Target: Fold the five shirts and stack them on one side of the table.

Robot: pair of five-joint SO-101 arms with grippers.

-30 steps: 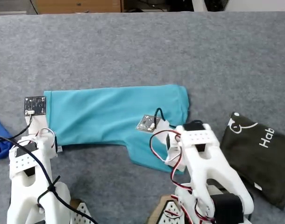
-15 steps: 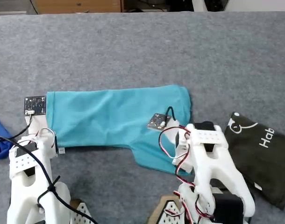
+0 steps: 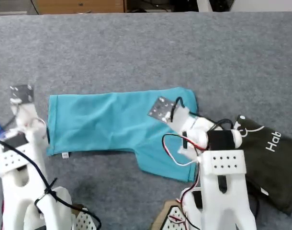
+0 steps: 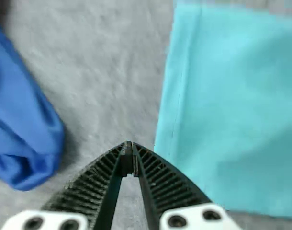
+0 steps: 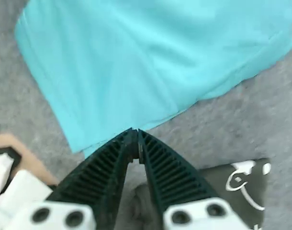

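Teal shirt (image 3: 117,122) lies folded lengthwise at the frame's centre on the grey surface (image 3: 136,48), one sleeve jutting out below. Both arms have drawn off it within the last second. The left tool (image 4: 128,153) and right tool (image 5: 135,139) are pressed together and empty (the shirt just smoothed, I judge). A black shirt (image 3: 265,163) waits at lower right.

A spread shirt (image 3: 112,120) lay mid-table (image 3: 136,48), a folded shirt (image 3: 268,158) toward the right edge, a bunched shirt (image 4: 16,120) at the left edge.
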